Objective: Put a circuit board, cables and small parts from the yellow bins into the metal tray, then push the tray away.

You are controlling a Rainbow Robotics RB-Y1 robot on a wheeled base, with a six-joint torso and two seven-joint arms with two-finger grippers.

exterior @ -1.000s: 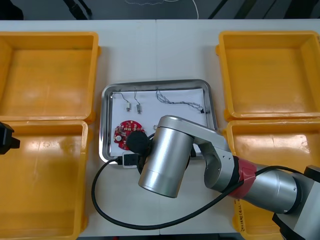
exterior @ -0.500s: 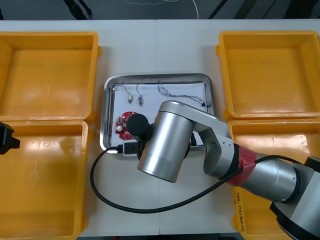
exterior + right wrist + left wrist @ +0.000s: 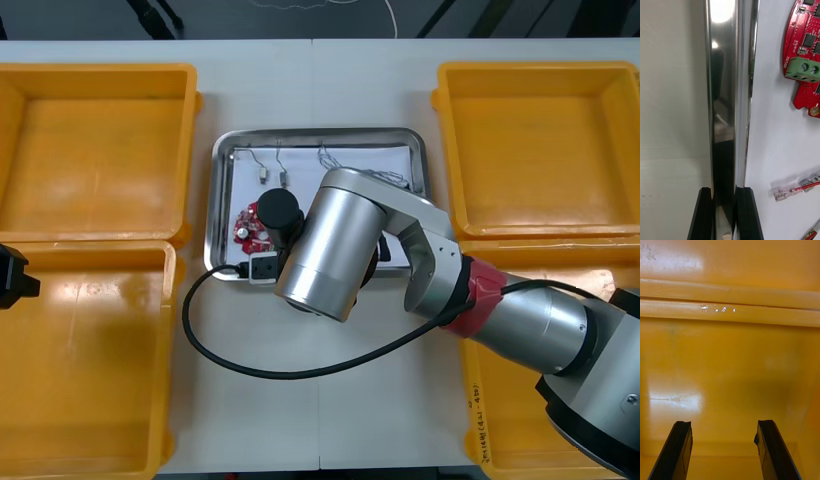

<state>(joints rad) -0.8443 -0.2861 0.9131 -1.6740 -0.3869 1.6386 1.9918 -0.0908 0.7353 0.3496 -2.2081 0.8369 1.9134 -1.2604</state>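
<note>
The wide, pale bench (image 3: pixel 320 90) carries everything here. Four yellow bins sit on it: far left (image 3: pixel 100 150), near left (image 3: pixel 90 360), far right (image 3: pixel 545 150) and near right (image 3: pixel 530 270), and what shows of their floors is bare. The big silver right arm (image 3: pixel 330 250) sweeps in from the near-right corner, over the near-right bin and across the middle, with a black cord (image 3: pixel 230 360) looping from it over the bench.

Between the two pairs of bins, level with the far ones, lies the metal tray (image 3: pixel 222 200), white inside, its near edge tucked under that arm. The right end effector (image 3: pixel 725 191) is down on that tray. In the right wrist view its two fingers stand just the width of the shiny rim (image 3: pixel 724 93) apart, one outside and one inside, clamped on it.

Over at the left edge, the left end effector (image 3: pixel 724 423) hangs above the near-left bin with its fingers spread wide and nothing between them.

Inside the tray, the red circuit board (image 3: pixel 247 225) lies by the left wall, close to the gripped rim. A thin twisted cable (image 3: pixel 345 160) trails along the far side towards the right. A red cable with a clear plug (image 3: pixel 790 189) lies just inside the rim near the right fingers. Two small metal parts (image 3: pixel 263 175) sit side by side beyond the board.
</note>
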